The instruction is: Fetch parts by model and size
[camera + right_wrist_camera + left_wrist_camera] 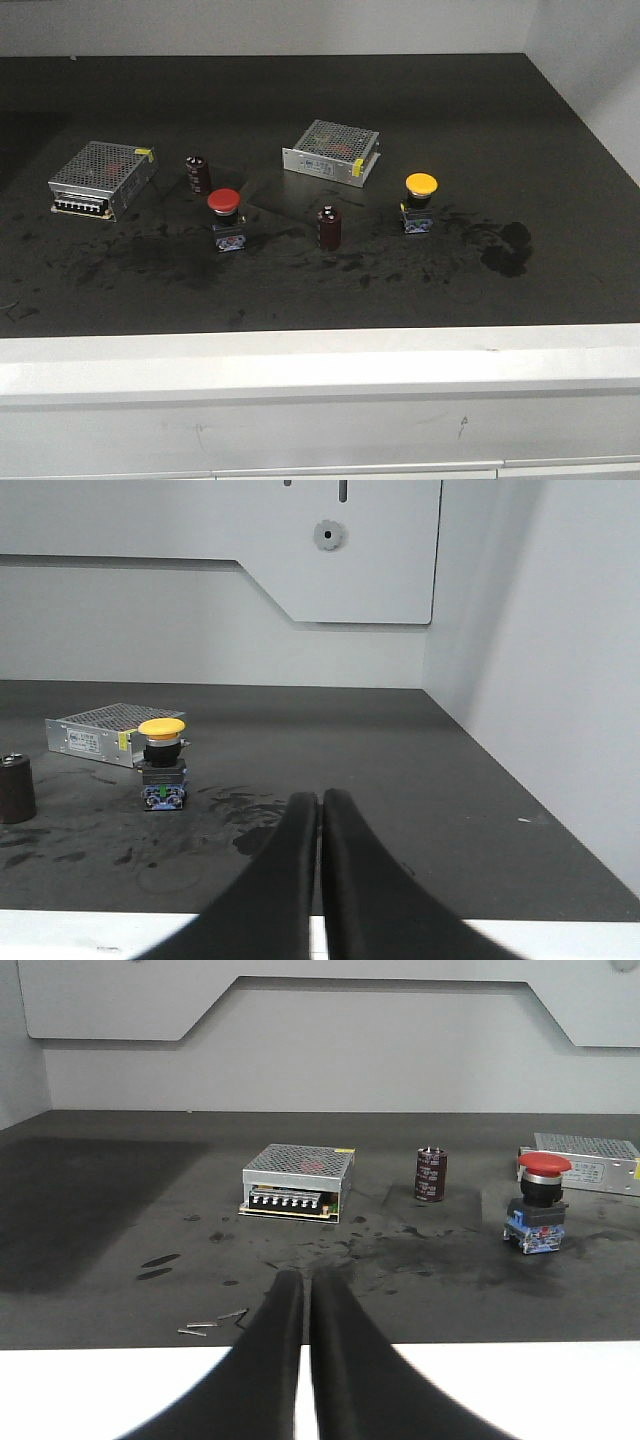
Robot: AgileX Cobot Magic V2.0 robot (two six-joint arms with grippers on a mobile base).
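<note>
Two push-button parts stand upright on the black tabletop. The red-capped switch (225, 218) (540, 1208) sits left of centre, the yellow-capped switch (419, 202) (163, 764) to the right. My left gripper (306, 1278) is shut and empty, back at the table's near edge, well left of and short of the red switch. At that same near edge, right of and short of the yellow switch, my right gripper (320, 798) is shut on nothing. Neither gripper shows in the front view.
Two silver mesh-covered boxes (103, 178) (332, 151) lie at the back. Two dark red capacitors (199, 173) (329, 227) stand near the switches. A white ledge (320, 365) runs along the front edge; a grey wall (560, 680) bounds the right side. Small scuff marks (215, 1323) lie near the left gripper.
</note>
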